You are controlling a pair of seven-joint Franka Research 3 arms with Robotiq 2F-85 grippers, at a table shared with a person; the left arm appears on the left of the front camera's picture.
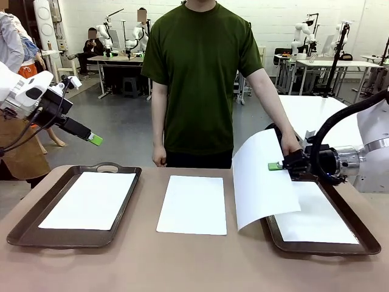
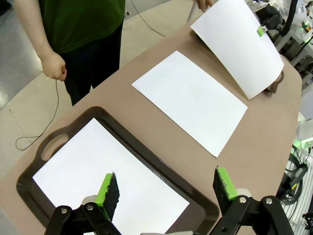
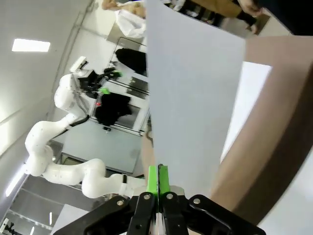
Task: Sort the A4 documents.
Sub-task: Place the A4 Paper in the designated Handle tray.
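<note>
Softly, a thin white A4 document [image 1: 261, 188] bows from the right gripper [image 1: 275, 165]

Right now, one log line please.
right gripper: shut on lifted sheet | left gripper: open, raised | middle sheet: flat on table

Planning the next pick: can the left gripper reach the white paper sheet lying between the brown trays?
Probably yes: the left gripper is open and empty; nothing covers the white paper sheet.
</note>
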